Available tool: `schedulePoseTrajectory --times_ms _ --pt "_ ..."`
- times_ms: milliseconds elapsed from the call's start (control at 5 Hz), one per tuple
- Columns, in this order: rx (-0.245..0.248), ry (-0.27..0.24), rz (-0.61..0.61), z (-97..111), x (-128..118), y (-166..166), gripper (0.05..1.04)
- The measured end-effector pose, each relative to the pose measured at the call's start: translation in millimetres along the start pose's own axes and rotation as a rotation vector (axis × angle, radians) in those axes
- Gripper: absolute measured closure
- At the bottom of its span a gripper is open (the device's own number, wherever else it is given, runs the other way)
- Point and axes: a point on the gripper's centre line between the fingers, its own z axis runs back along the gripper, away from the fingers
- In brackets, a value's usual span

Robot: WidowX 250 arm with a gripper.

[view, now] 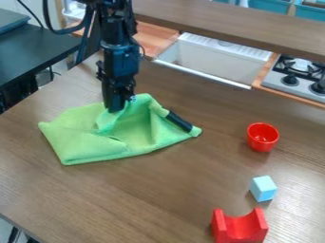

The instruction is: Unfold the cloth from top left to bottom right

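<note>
From where I'm standing, the black gripper [116,108] hangs straight down over the bright green cloth [98,148], right at its upper middle, where the fabric rises in a rumpled fold against it. I can't tell from here whether the gripper is wide or narrow, or whether it has that fold pinched. The cloth lies on the brown wooden counter [146,204], left of centre and toward the back. Its left part spreads fairly flat down to a rounded lower corner, while the middle is creased and hollowed, with loose folds round the dip. Near its right corner, a short black cylinder [179,121] lies at a slant on the fabric, and the green tip pokes out just beyond its lower end. Well apart to the right, a small red bowl [262,137] stands upright. Nearer to me sits a pale blue block [262,188], and just below that a red block [239,230] with a curved dip in its top. Behind the counter there's a white sink [213,61], with a stove [295,78] to its right, and over on the left a dark table [38,52].
</note>
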Motion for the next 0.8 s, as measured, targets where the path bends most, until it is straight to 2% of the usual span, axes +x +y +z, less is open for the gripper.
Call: schedulePoseTrajectory --times_ms 200,600,800 --pt "0.029 -0.03 -0.053 8.4 -16.2 -13.4 1.028" --pt "0.078 -0.057 -0.215 15.7 -58.0 -57.3 1.028" --pt "0.101 -0.054 -0.285 14.2 -75.0 -75.1 1.028"
